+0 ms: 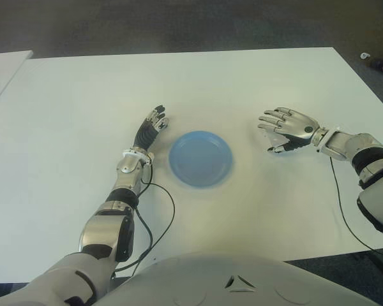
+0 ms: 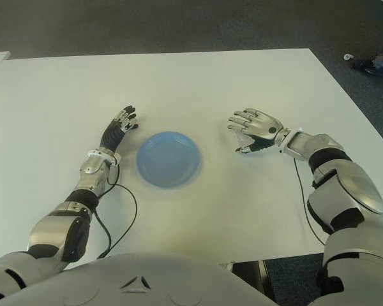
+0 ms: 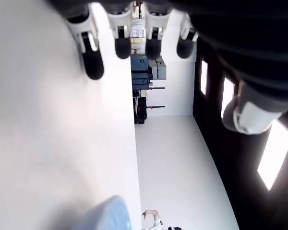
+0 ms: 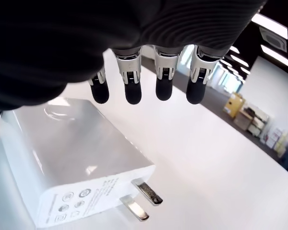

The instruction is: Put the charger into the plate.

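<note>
Right wrist view is showing the right hand [image 1: 287,127] hovering with fingers [image 4: 133,87] extended above the white charger [image 4: 72,155], not gripping it; the charger is lying on the table [image 1: 242,83], right of the blue plate [image 1: 200,158]. Left hand [image 1: 151,127] is showing left of the plate, fingers relaxed, holding nothing.

I see my left robot hand [image 1: 151,127] extended forward, fingers relaxed; my right robot hand [image 1: 287,129] reaches inward, palm down, fingers spread.

We note silver-shelled arms with black joint bands; left hand [image 1: 152,127] dark with silver knuckles, right hand [image 1: 287,129] silver with black fingertips; black cables trail from both wrists.
</note>
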